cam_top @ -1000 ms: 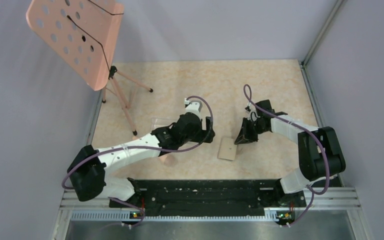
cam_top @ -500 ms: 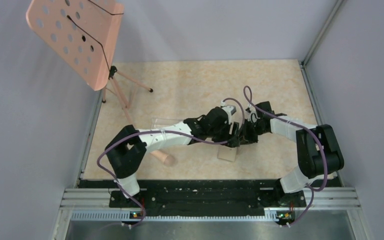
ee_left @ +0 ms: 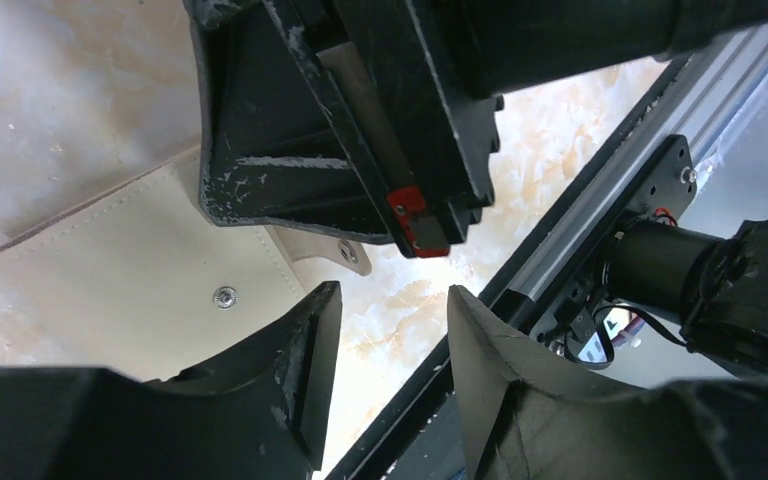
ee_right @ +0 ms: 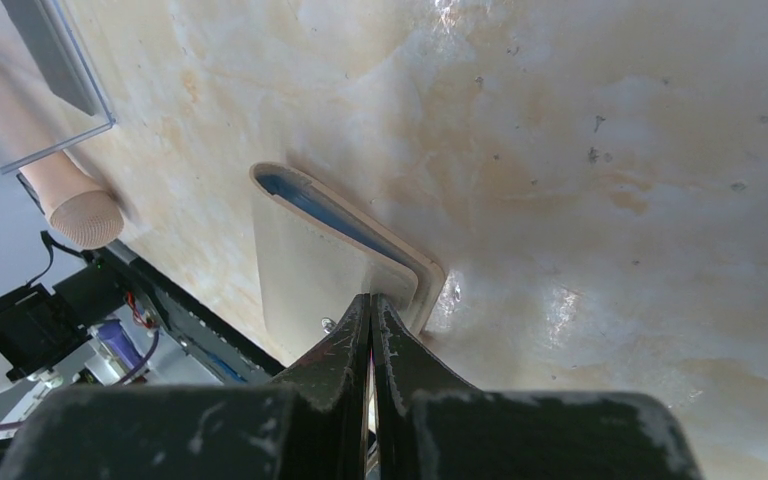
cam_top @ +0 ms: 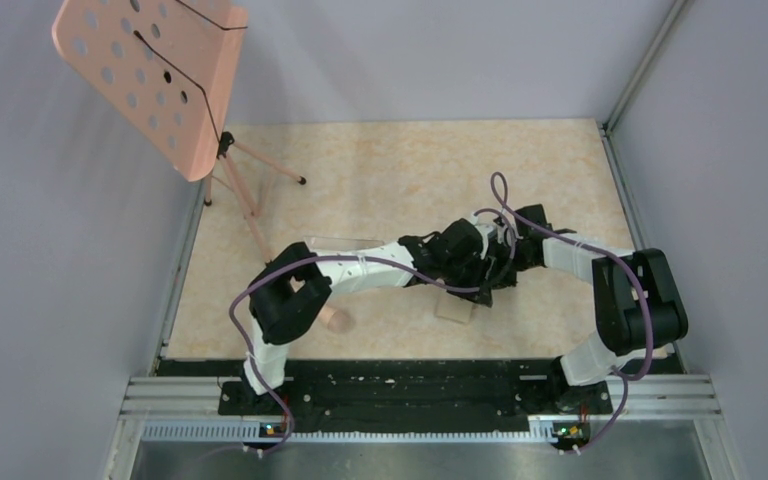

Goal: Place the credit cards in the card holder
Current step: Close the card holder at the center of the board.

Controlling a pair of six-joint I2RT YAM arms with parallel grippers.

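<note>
Here, the holder [cam_top: 453, 309] lies flat near the counter's front edge. The right end effector [ee_right: 372, 300] is fully closed, tips at the holder's corner. The left end effector [ee_left: 388, 300] hangs half-open and empty just above. Crowded this close, the two may collide or knock the holder askew.

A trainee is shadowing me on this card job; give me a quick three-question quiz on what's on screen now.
1. True or false: the right gripper is wide open.
2. The left gripper has its fingers: A) apart, B) pressed together.
3. What colour shows inside the fold of the card holder?
Key: 1 false, it is shut; 2 A; 3 blue.
</note>
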